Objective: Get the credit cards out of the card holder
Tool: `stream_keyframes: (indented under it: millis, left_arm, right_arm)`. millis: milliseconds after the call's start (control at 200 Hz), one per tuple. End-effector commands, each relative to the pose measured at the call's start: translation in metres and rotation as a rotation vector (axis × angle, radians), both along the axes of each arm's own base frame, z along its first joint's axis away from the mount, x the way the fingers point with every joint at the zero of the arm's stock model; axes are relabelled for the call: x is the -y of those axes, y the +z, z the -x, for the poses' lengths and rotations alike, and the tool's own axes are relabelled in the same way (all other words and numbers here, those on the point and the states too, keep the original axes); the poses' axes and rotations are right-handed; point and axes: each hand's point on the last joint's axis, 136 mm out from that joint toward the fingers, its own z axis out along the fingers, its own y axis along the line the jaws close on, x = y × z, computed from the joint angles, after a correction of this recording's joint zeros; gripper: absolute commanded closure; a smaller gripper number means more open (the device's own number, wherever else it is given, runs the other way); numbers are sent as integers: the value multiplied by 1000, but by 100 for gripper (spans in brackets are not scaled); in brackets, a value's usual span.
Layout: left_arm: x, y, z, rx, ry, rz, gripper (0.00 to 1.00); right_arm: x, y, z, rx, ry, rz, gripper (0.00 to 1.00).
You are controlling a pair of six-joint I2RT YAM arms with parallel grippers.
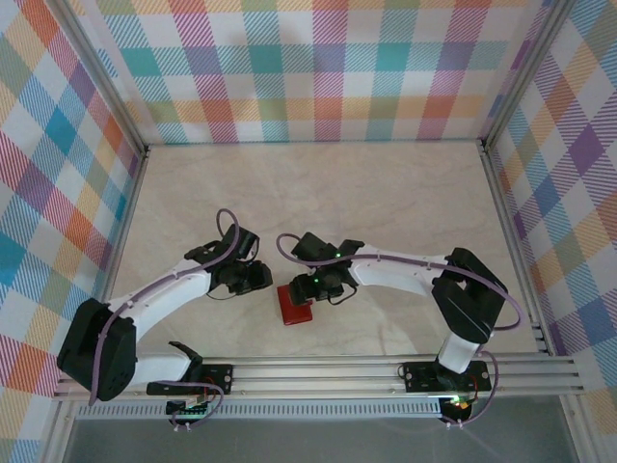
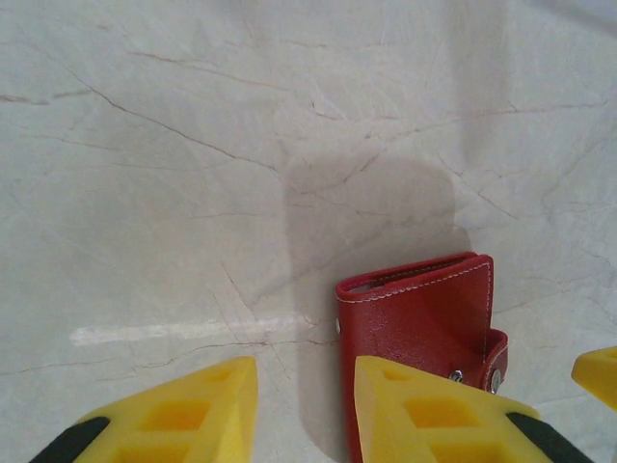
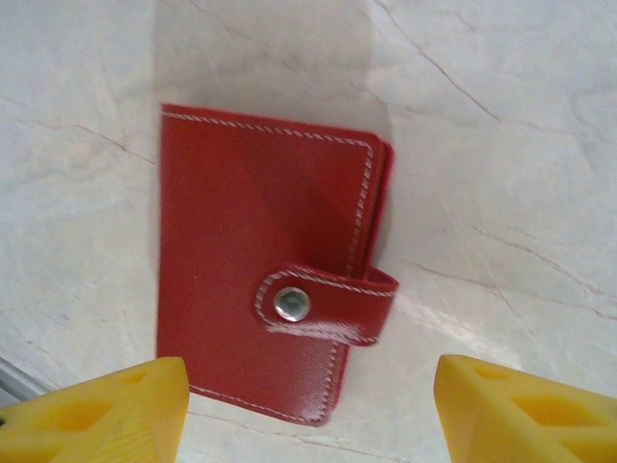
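Now | marble-look table [image 1: 386,193], plaid walls [image 1: 318,68] | card holder [image 3: 251,231] unsnapped | left gripper [image 2: 304,391], right gripper [image 3: 308,400] parted

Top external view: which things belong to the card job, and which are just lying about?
Job: red card holder, unsnapped; left gripper, open; right gripper, open.
Just there: marble table; checked walls.

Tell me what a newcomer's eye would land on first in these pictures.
The red card holder grabs the eye: it lies flat and unsnapped on the pale marble table, near the front middle. The right tool hangs open right above it, yellow fingers on either side, and the left tool sits open just beside it. Bright plaid walls box the scene in.
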Motion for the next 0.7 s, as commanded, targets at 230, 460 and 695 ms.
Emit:
stream_keyframes:
  millis: [230,460,695]
  left_arm:
    - [-13,2,6,18,53,-20,65]
    - [-5,-2,13,5,46,41,64]
    - [3,-2,15,-13,27,60,62]
  right_arm:
    - [1,-23,-7,-27,-32,151,35]
    - [11,-15,-7,-5,-70,153,53]
    - [20,-13,-4,3,-86,155,74]
